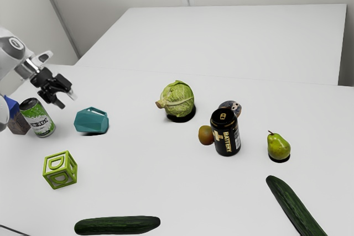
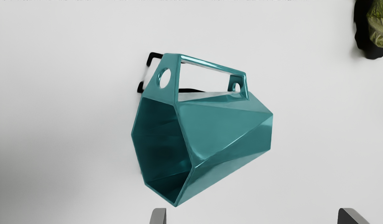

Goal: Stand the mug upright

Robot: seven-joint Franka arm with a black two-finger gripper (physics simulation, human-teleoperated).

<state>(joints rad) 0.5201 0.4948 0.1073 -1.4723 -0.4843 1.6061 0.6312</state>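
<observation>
In the exterior view the black gripper (image 1: 67, 100) hangs above the table at the left, up and to the left of the teal mug (image 1: 92, 121). The faceted mug lies on its side on the table, its handle on the upper side. In the wrist view the mug (image 2: 225, 130) shows its dark open mouth and its handle, and the gripper (image 2: 252, 216) has its two fingertips wide apart with nothing between them. A gap separates the fingers from the mug.
Beside the mug stand a green can (image 1: 37, 118) and a blue-topped block (image 1: 16, 115). A green lettered cube (image 1: 60, 170) sits nearer the front. Farther right are a cabbage (image 1: 178, 100), a black can (image 1: 225, 132), a pear (image 1: 278, 146) and cucumbers (image 1: 118, 225).
</observation>
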